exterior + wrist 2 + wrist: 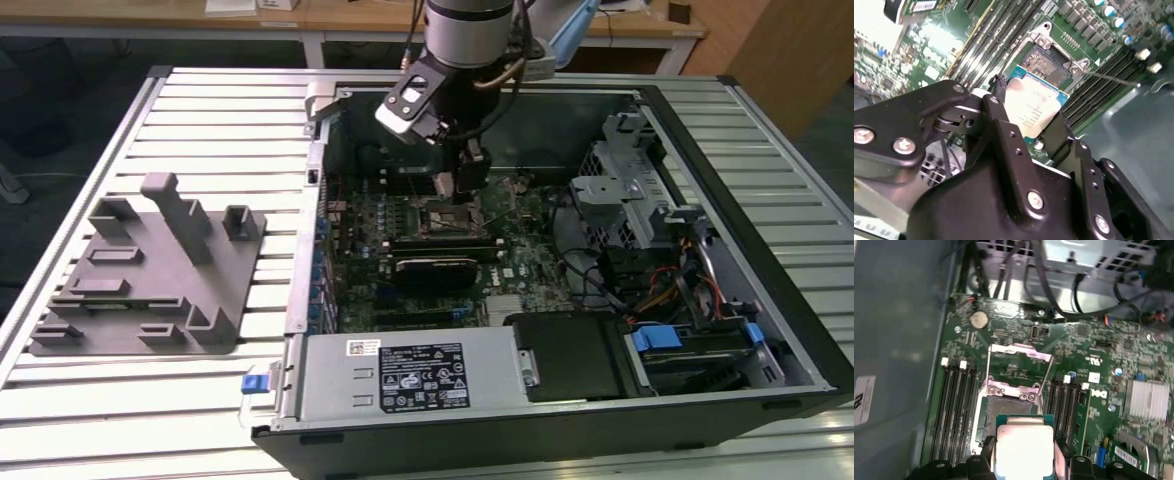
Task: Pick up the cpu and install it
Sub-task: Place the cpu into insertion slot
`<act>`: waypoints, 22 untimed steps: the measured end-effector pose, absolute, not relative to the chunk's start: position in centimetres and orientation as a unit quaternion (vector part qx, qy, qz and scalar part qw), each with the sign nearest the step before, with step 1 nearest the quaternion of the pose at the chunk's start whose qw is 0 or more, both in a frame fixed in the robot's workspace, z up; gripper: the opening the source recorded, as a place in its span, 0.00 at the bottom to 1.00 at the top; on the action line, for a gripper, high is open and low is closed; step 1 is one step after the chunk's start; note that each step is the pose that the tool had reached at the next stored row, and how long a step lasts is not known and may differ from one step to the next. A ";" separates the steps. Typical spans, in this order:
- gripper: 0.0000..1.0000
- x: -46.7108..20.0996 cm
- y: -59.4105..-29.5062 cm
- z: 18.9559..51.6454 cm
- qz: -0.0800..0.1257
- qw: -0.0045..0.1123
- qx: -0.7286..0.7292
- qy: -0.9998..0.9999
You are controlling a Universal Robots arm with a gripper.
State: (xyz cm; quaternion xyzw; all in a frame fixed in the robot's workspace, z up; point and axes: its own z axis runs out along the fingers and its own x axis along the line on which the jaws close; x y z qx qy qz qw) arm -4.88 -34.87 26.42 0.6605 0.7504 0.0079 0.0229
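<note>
The cpu (pixel 1032 109) (pixel 1024 445) is a small square chip with a silver top and a green edge, held between the black fingers of my gripper (pixel 1026 117) (pixel 1023 452) in both wrist views. It hangs just above the open cpu socket (pixel 1046 62) (pixel 1004 407) on the green motherboard, whose metal load frame (pixel 1019 352) is flipped up. In the exterior view my gripper (pixel 461 180) reaches down into the open computer case, right over the socket (pixel 447 215).
The black computer case (pixel 801 330) lies open on a slatted metal table (pixel 200 110). A grey plastic fixture tray (pixel 147 280) sits at the exterior view's left. Memory slots (pixel 956 405) flank the socket; cables (pixel 587 260), a drive cage (pixel 627 190) and the power supply (pixel 414 375) crowd the case.
</note>
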 end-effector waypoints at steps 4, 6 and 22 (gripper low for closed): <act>0.55 -4.9 -34.9 26.4 0.007 0.023 0.684 0.729; 0.55 -4.9 -34.9 26.4 0.007 0.023 0.684 0.729; 0.55 -4.9 -34.9 24.7 0.016 0.033 0.684 0.728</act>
